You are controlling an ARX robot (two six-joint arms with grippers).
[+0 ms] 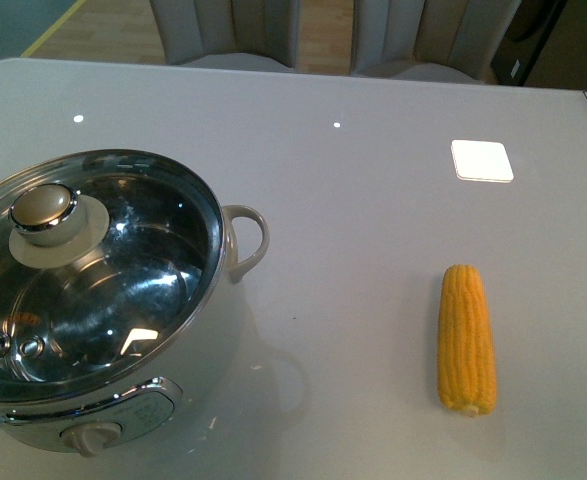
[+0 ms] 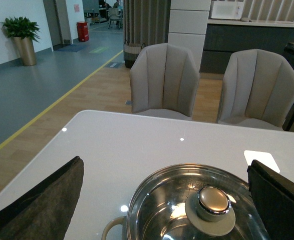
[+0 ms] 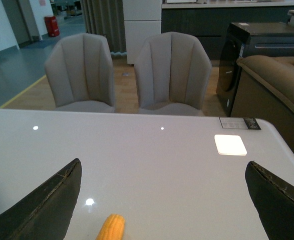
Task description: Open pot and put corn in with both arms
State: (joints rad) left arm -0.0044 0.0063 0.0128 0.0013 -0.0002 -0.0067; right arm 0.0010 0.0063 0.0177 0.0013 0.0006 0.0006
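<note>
White table (image 1: 353, 200) before grey chairs (image 2: 164, 80) | pot (image 1: 223, 370) at left, glass lid (image 1: 123, 300) seated | corn (image 1: 466, 340) laid well apart at right | left gripper (image 2: 165, 165) and right gripper (image 3: 163, 167) both spread wide | lid knob (image 1: 43, 213) is best centred between the jaws, then lifted straight.

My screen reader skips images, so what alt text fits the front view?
A white pot with its glass lid on sits at the near left of the table; a yellow corn cob lies apart from it on the right, pointing away from the camera. Two grey chairs stand beyond the table.
</note>
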